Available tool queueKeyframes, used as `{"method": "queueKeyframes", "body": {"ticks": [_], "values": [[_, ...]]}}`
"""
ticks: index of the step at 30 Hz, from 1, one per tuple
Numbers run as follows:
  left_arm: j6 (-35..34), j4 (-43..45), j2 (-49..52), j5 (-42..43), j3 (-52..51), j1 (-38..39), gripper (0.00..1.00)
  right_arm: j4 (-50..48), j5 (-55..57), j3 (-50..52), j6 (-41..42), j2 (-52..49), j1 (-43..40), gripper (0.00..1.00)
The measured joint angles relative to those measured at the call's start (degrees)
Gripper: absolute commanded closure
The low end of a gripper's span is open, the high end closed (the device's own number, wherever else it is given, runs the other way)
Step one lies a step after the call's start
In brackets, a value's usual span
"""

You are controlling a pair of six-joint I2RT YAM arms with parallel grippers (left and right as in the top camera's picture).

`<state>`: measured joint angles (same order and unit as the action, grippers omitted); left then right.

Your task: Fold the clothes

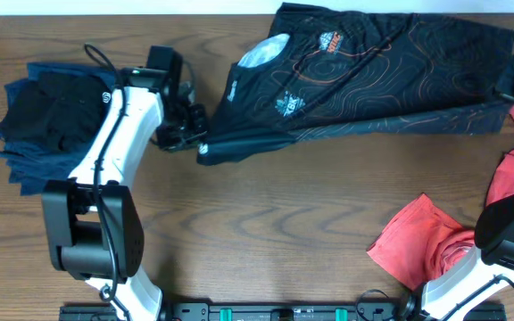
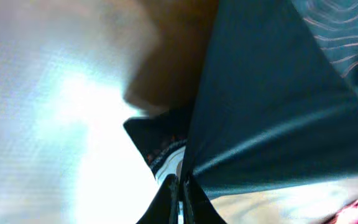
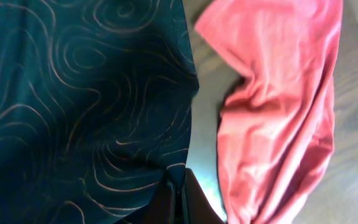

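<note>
Grippers both pinch the black shirt [image 1: 373, 80], left gripper [image 2: 182, 196] on its lower-left corner, right gripper [image 3: 180, 199] on its right end. It's stretched along the table's [image 1: 284, 205] far side; red garment [image 1: 418, 241] bottom-right, navy pile [image 1: 34, 116] left.

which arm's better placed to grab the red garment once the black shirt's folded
Right, probably: the red garment lies on the right, just beside the right gripper, while the left gripper grips the black shirt at the far end.

Left arm [image 1: 119, 125] stretched forward, left tool [image 2: 180, 186] pinched closed, right arm [image 1: 511, 227] far right, right tool [image 3: 179, 196] pinched closed
</note>
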<state>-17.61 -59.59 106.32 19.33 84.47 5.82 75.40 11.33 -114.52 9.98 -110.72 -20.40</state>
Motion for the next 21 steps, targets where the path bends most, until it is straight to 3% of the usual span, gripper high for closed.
{"method": "queueKeyframes", "body": {"ticks": [7, 21], "values": [[1.8, -11.1, -3.6, 0.0, 0.0, -4.2, 0.95, 4.3, 0.0, 7.0, 1.4, 0.2, 0.0, 0.99], [5.9, -22.1, -15.0, -0.5, 0.0, -4.1, 0.94, 4.1, 0.1, 22.1, 4.9, 0.2, -3.1, 0.99]]}}
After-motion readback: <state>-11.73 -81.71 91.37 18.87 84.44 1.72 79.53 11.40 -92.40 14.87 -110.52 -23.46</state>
